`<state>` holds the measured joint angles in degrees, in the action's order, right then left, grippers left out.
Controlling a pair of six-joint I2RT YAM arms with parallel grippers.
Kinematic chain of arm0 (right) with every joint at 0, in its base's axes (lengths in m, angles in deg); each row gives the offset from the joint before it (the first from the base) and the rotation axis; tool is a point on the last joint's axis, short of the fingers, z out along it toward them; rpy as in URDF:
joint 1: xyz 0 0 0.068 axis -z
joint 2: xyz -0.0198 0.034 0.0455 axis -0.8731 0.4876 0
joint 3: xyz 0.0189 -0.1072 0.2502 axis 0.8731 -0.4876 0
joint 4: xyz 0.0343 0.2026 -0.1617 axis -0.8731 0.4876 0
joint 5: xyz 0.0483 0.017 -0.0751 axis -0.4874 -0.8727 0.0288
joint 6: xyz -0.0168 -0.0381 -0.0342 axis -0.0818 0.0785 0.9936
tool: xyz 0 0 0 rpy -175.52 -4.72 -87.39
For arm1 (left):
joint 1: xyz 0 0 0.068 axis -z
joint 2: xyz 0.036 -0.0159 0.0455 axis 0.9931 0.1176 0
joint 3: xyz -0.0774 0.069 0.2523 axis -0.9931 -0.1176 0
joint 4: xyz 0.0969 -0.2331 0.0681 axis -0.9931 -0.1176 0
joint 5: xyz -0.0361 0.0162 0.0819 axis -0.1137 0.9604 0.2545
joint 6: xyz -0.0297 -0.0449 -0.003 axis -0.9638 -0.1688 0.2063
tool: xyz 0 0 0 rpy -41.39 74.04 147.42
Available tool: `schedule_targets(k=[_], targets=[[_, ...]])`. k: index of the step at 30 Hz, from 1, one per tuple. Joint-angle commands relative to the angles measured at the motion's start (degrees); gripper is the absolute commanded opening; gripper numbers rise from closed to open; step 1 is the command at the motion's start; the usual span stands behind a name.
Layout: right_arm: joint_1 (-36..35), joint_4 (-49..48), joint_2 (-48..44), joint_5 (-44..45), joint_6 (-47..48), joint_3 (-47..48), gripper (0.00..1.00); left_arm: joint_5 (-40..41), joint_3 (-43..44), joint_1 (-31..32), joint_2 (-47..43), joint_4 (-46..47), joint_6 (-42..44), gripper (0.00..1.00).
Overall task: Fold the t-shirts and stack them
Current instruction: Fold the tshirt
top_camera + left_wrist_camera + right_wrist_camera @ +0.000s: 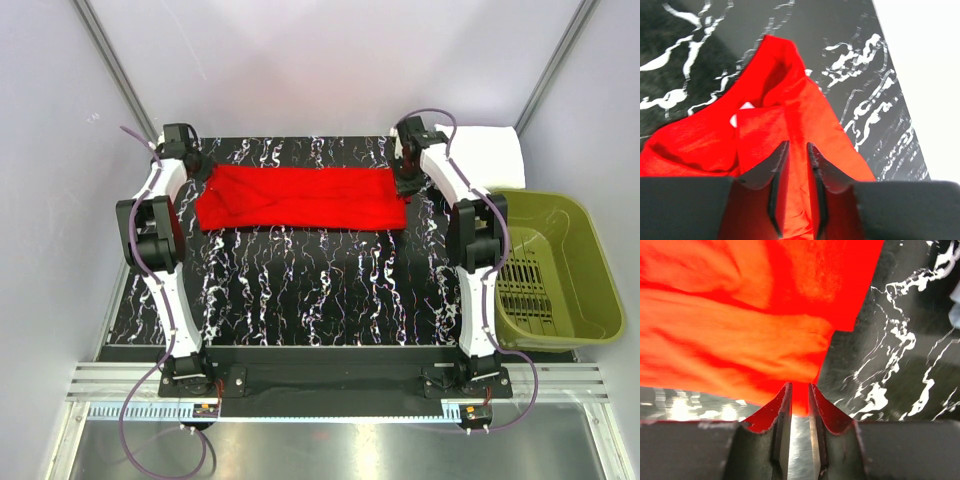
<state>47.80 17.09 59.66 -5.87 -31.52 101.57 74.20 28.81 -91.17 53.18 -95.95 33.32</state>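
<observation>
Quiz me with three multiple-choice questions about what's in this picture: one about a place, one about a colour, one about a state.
1. The white folded shirt lies: A in the green basket; B at the far right, behind the basket; C at the near edge.
2. The spread-out shirt is: A red; B blue; C white.
3. The basket is: A tipped over; B full; C upright and empty.
Answers: 1 B, it shows beyond the basket's far rim. 2 A, it is bright red in every view. 3 C, its bare slotted floor shows.
</observation>
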Motion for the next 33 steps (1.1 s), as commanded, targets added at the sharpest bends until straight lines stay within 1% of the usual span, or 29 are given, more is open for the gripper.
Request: schedule_targets(k=[1, 3, 5, 7, 8, 11, 13, 17, 20, 21, 23, 24, 25, 27, 31, 32, 33], targets=[[0.1, -2.37, -5.34, -0.96, -10.72, -0.74, 0.28, -3.81, 2.39, -0.07, -2.15, 3.17, 3.27, 0.28], [0.1, -4.47, -5.95, -0.69, -12.83, -3.89, 0.31, -4.07, 1.6, -0.08, -2.68, 2.55, 4.58, 0.31], [0.18, -4.84, -6.13, 1.68, -14.33, -5.83, 0.35, -3.55, 1.07, -0.07, -3.47, 1.94, 5.64, 0.32], [0.18, -5.01, -6.48, 2.12, -14.95, -7.32, 0.37, -3.28, 0.54, -0.16, -4.17, 0.62, 7.05, 0.32], [0.1, -5.54, -6.74, 1.69, -15.39, -9.25, 0.4, -3.19, 0.36, -0.08, -4.35, 0.18, 7.57, 0.33], [0.18, -8.08, -7.71, 0.45, -15.91, -12.77, 0.42, -4.42, -0.6, -0.07, -4.53, -0.26, 9.6, 0.33], [0.36, -8.53, -7.71, 0.89, -16.18, -14.62, 0.41, -5.65, -1.39, -0.07, -4.18, 1.05, 9.69, 0.34], [0.8, -9.4, -7.45, 1.15, -16.09, -17.0, 0.37, -7.76, -2.01, -0.07, -2.51, 2.02, 8.72, 0.34], [0.89, -10.11, -7.8, 2.56, -15.92, -19.37, 0.32, -7.5, -2.36, -0.16, -1.46, 1.85, 8.72, 0.34], [0.89, -10.37, -8.15, 2.91, -15.92, -20.07, 0.27, -7.33, -2.28, -0.16, -1.28, 1.67, 8.89, 0.34], [0.8, -11.42, -8.59, 3.0, -16.01, -22.44, 0.23, -6.89, -2.28, -0.08, -0.84, 1.24, 9.68, 0.34], [0.8, -11.78, -9.2, 3.18, -15.92, -23.23, 0.15, -6.45, -2.1, -0.07, -0.84, 1.23, 9.95, 0.34], [0.89, -12.3, -9.55, 3.0, -15.92, -24.72, 0.12, -6.27, -2.1, -0.07, -0.66, 1.14, 10.13, 0.34], [0.8, -13.1, -10.52, 3.35, -15.92, -26.05, 0.0, -5.92, -1.93, -0.25, -0.57, 0.62, 10.39, 0.34], [0.89, -14.24, -12.45, 4.05, -15.3, -30.17, 0.0, -4.6, -1.57, -0.25, -1.19, -1.58, 11.09, 0.34], [0.89, -14.59, -13.15, 4.06, -15.04, -30.97, 0.0, -5.3, -1.05, -0.25, -1.45, -2.02, 13.62, 0.35], [0.89, -14.86, -14.38, 3.97, -14.78, -31.76, 0.0, -9.57, -1.04, -0.25, -1.89, -1.32, 15.64, 0.38]])
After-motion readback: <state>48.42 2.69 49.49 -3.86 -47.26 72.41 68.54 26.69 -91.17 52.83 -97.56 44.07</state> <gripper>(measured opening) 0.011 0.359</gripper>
